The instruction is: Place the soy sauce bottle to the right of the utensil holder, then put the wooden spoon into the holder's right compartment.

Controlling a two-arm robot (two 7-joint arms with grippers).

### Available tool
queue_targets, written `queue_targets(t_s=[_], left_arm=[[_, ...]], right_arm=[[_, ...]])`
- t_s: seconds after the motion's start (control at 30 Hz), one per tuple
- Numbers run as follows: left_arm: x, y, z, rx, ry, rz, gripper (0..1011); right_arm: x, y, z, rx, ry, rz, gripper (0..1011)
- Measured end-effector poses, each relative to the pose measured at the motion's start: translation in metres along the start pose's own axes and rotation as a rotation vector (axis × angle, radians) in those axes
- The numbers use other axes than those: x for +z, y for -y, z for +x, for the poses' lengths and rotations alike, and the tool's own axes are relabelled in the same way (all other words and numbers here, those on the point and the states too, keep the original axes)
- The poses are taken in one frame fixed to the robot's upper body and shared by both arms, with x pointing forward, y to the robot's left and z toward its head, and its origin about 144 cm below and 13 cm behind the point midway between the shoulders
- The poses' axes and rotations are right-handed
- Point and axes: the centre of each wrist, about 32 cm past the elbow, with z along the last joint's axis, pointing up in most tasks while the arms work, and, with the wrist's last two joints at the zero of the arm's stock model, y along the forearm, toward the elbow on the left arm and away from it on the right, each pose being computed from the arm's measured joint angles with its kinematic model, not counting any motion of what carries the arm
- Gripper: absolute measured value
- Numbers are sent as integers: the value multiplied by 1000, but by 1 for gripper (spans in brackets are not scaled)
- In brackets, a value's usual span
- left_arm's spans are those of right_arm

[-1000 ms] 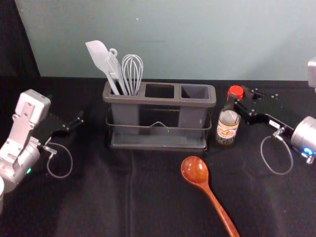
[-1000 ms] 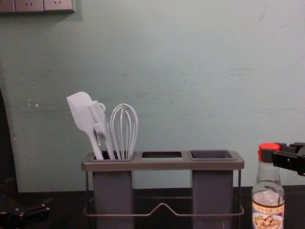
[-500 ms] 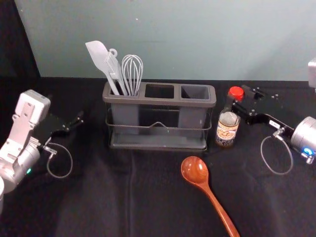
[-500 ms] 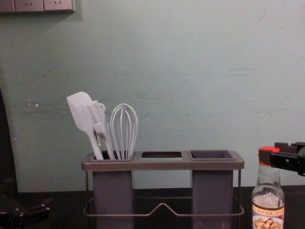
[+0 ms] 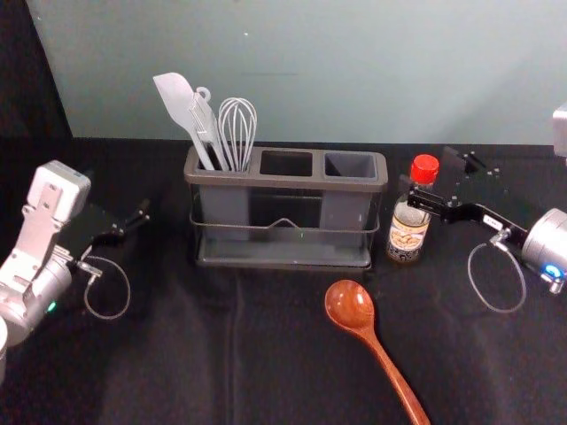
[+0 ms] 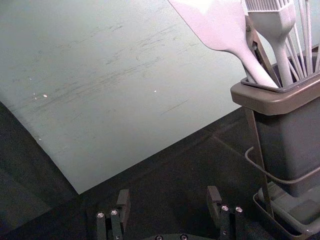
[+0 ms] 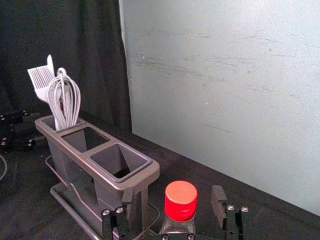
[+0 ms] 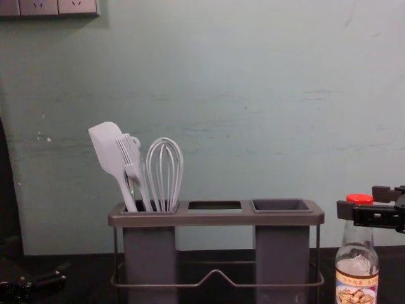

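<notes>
right gripper (image 5: 431, 175): jaws parted, a wide gap between them. its fingers (image 7: 218, 202) stand roughly parallel; in the chest view they lie near level, pointing inward from the robot's right. right wrist (image 5: 547, 243): directly behind the jaws, blue indicator (image 5: 553, 270) lit. right cable loop (image 5: 470, 276): sags on the near side, behind the fingertips.

left gripper (image 5: 122, 191): jaws likewise parted, directed inward and forward from the robot's left; seen low at the left edge of the chest view. its fingers (image 6: 123, 202) face each other across an open gap. left wrist (image 5: 37, 290): behind the jaws, green indicator (image 5: 51, 306) lit. left cable loop (image 5: 128, 290): hangs on the near side of the jaws. pale housing (image 5: 62, 189): mounted behind the jaws.
</notes>
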Motion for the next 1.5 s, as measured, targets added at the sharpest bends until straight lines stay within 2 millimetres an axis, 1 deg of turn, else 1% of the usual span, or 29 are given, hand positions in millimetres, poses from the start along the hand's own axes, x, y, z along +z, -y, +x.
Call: queue_targets(t_s=[0.03,0.1,0.5,0.67,0.87,1.0,1.2,1.37,1.5], left_arm=[[0,0,0,0,0,0,1005],[0,0,0,0,0,0,1005],[0,0,0,0,0,0,1005],[0,0,0,0,0,0,1005],[0,0,0,0,0,0,1005],[0,0,0,0,0,0,1005],[0,0,0,0,0,0,1005],[0,0,0,0,0,0,1005],[0,0,0,0,0,0,1005]], right_arm=[[0,0,0,0,0,0,980],[0,0,0,0,0,0,1000],[1,1,0,-3,5,1,1002],[9,7,-2,-17,31,18,1000],[24,16,-6,-17,65,61,1000],[38,27,-13,8,94,105,1000],[54,38,-25,67,127,125,1002],[68,47,-42,110,118,117,1000],[76,49,-61,119,104,56,1002]])
